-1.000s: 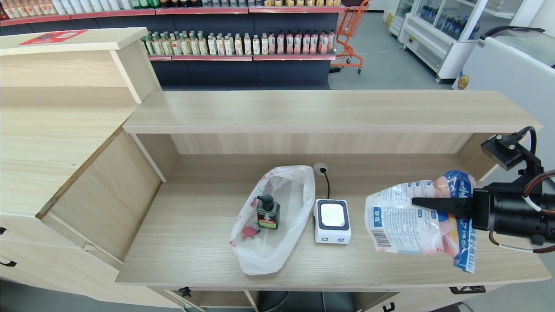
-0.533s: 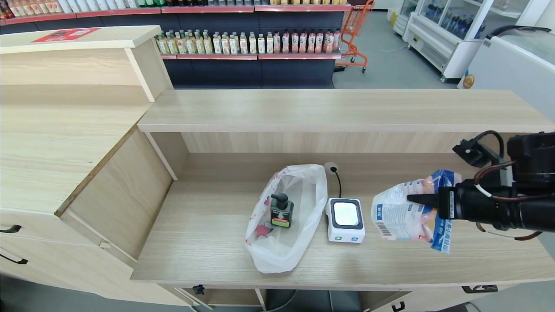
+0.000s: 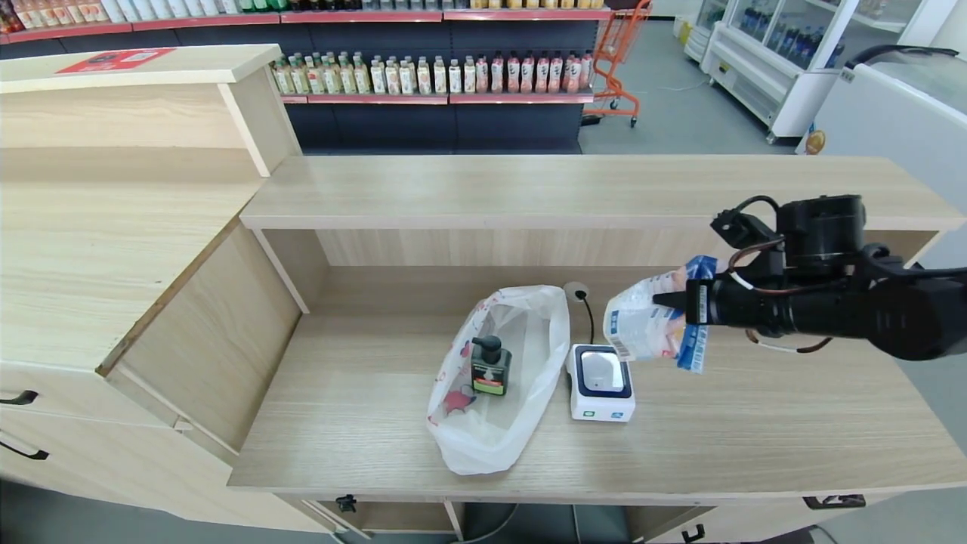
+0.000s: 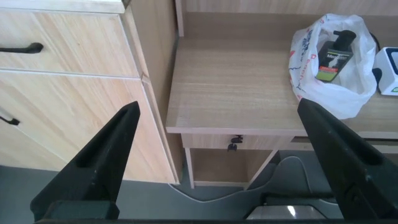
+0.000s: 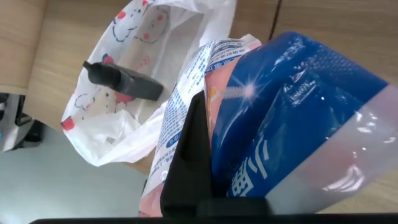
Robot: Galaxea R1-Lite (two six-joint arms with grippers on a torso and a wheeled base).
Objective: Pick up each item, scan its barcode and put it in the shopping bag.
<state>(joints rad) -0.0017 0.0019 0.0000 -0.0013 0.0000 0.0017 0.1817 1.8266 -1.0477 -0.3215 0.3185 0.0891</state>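
Holding a soft snack packet (image 3: pixel 642 326) up in the air with the right hand (image 3: pixel 668 302), pinched shut near its blue end. Reaching in from 3 o'clock, over the tabletop (image 3: pixel 755 446). Hanging the packet just above the scanner (image 3: pixel 600 381), a little toward 1 o'clock from its glass window, and apart from it as far as can be seen. Stretched long-ways from about 3 o'clock to 9 o'clock, in line with the arm, with the barcode (image 3: pixel 620 346) at the 9 o'clock tip, the end closest to the scanner.

Looks like the bagging step, not the scan step anymore. Seems to need only to go on past the scanner to the bag and be let go there. Easy to see the stripes from above, so maybe facing up right now. Hard to say for sure.

Just beside the scanner, at its 9 o'clock: the white shopping bag (image 3: pixel 491 423), lying open on the tabletop. Inside it already, a dark pump bottle (image 3: pixel 489 368). Standing upright.

Out past 8 o'clock from the bag, well apart from all this: the left hand (image 4: pixel 217 106), spread wide with nothing in it. Much nearer to the scanner and the bag: the right hand. Best to keep the job there.

Worth watching for the floppy packet sagging and catching the bag's edge on the way across.
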